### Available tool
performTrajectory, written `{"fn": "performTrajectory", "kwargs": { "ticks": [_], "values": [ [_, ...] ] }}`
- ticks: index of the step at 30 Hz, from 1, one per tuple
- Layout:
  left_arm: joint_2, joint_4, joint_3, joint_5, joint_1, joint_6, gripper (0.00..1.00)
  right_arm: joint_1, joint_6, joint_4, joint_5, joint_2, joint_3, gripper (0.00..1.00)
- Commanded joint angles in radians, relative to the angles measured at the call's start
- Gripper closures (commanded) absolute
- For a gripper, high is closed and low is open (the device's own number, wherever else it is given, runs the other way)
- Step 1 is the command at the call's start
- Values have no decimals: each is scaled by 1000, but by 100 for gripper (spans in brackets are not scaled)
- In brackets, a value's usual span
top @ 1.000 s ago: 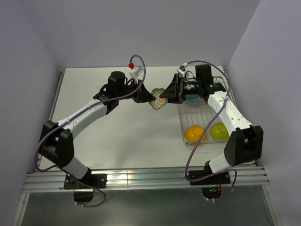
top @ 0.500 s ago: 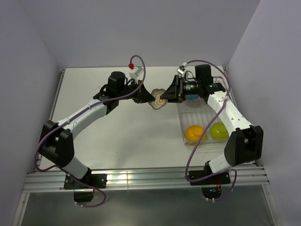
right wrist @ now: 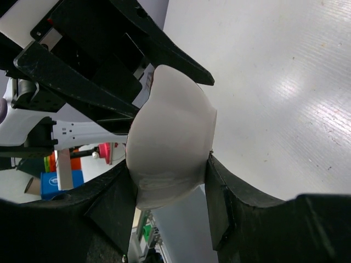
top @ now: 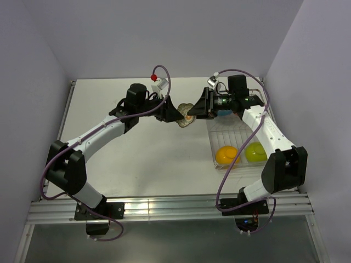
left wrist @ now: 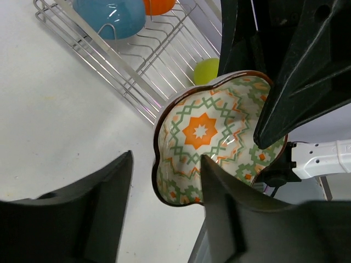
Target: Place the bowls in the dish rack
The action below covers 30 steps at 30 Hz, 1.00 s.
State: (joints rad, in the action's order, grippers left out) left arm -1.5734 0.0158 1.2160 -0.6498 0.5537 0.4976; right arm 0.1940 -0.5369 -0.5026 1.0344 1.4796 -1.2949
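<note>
The scalloped floral dish [top: 186,116] hangs tilted above the table, between both grippers, just left of the dish rack [top: 226,134]. My right gripper [top: 196,109] is shut on it; in the right wrist view its fingers press both sides of the dish's white underside [right wrist: 170,148]. My left gripper [left wrist: 166,159] stands open around the dish's near rim [left wrist: 200,131], with a gap on one side. An orange bowl [top: 227,155], a lime-green bowl [top: 255,152] and a blue bowl [left wrist: 109,16] sit in the rack.
The wire rack [left wrist: 137,71] lies along the table's right side, close to the right wall. Purple cables loop over both arms. White walls close in the table on three sides.
My left gripper has opened and let go of the floral dish. The right gripper, closed on the dish a moment ago, still holds it. Neither arm has shifted much.
</note>
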Motion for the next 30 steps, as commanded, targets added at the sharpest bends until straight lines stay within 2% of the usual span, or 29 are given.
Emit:
{"fn": "performTrajectory", "kwargs": {
  "ticks": [1,4,12,13,18,21,25,30],
  "values": [
    [39,-2,37,4,3,-19,38,-14,28,-5,-7,-38,-53,100],
    [47,-13,36,21,3,-27,27,-30,67,-33,-31,-45,-58,100],
    [56,-76,54,45,-8,-56,11,-119,268,-247,-137,-58,-109,100],
    [53,-91,69,47,-11,-63,1,-129,329,-278,-149,-58,-116,100],
    [35,-184,138,75,-21,-119,0,-186,489,-456,-315,-62,-133,100],
    [32,-206,154,78,-35,-122,0,-257,569,-496,-429,-82,-133,100],
    [44,-200,143,75,-49,-116,1,-290,661,-550,-568,-96,-141,100],
    [47,-194,142,70,-61,-103,1,-304,690,-550,-735,-113,-124,100]
  ]
}}
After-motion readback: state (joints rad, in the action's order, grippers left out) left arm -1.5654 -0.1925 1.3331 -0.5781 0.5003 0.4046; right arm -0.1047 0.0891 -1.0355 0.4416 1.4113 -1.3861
